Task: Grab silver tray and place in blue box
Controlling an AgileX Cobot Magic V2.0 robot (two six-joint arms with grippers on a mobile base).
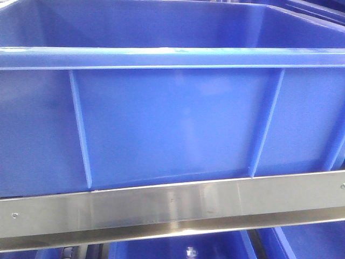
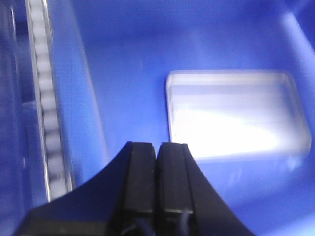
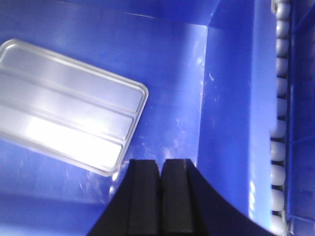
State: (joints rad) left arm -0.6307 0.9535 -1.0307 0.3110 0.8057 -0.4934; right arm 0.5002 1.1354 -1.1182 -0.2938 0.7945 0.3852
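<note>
The silver tray (image 3: 69, 108) lies flat on the floor of the blue box (image 3: 172, 64), two long ridges showing across its floor. It also shows in the left wrist view (image 2: 231, 115), washed out by glare. My left gripper (image 2: 157, 145) is shut and empty, above the box floor to the tray's left. My right gripper (image 3: 160, 162) is shut and empty, just right of the tray's near corner. In the front view only the blue box's ribbed side wall (image 1: 172, 124) and thick rim show; no gripper is visible there.
A steel rail (image 1: 172, 208) runs under the box. A roller track runs beside the box in the left wrist view (image 2: 47, 98) and in the right wrist view (image 3: 280, 123). More blue crates (image 1: 178, 248) sit below the rail.
</note>
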